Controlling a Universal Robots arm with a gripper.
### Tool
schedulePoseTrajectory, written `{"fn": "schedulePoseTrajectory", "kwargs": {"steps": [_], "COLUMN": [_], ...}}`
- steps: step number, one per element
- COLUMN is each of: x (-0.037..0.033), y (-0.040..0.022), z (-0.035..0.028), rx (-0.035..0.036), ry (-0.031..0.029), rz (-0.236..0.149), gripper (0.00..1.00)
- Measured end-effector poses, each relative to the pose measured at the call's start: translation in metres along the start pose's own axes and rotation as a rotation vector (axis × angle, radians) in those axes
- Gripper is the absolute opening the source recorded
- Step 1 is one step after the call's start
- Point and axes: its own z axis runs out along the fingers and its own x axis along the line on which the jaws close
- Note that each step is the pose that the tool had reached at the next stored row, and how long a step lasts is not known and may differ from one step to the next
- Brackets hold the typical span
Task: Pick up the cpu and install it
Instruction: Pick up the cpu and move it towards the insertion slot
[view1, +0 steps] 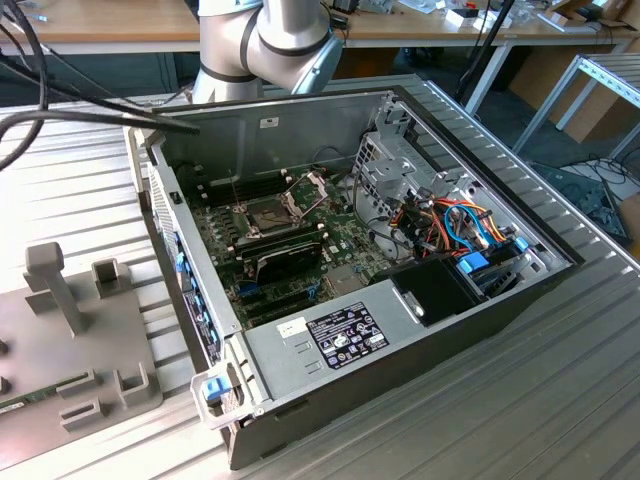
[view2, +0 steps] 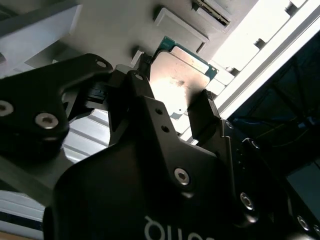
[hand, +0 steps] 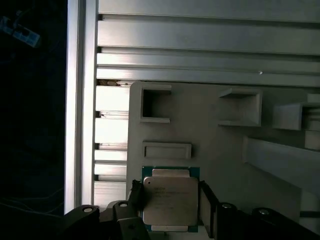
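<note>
The cpu (hand: 169, 200) (view2: 180, 75) is a small square chip with a dull silver top and a green rim. It is held above a grey fixture plate (hand: 220, 150) (view2: 115, 25). My gripper (hand: 170, 196) (view2: 175, 85) sits directly over it. One black fingertip (hand: 136, 192) presses one edge of the chip and the other fingertip (hand: 207, 197) presses the opposite edge. In the exterior view the open computer case (view1: 420, 300) shows the green motherboard with its socket (view1: 268, 213), whose metal frame is hinged up.
Raised grey blocks and pockets (hand: 155, 104) stand on the plate near the chip. The ribbed aluminium table's edge (hand: 80, 100) runs close by, with dark floor beyond. In the exterior view my arm (view1: 270, 40) rises behind the case, and the same grey fixture (view1: 90, 330) lies at the exterior view's left.
</note>
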Motion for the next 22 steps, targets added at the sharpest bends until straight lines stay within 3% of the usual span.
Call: {"fn": "schedulePoseTrajectory", "kwargs": {"steps": [12, 14, 22], "x": [-0.0001, -0.0001, -0.0002], "y": [0.0001, 0.0002, 0.0002], "z": [-0.0419, -0.0546, -0.0837], "rx": [0.0002, 0.0003, 0.0003], "ry": [-0.0065, -0.008, -0.0111], "rz": [0.0, 0.0, 0.0], "gripper": [0.55, 0.55, 0.55]}}
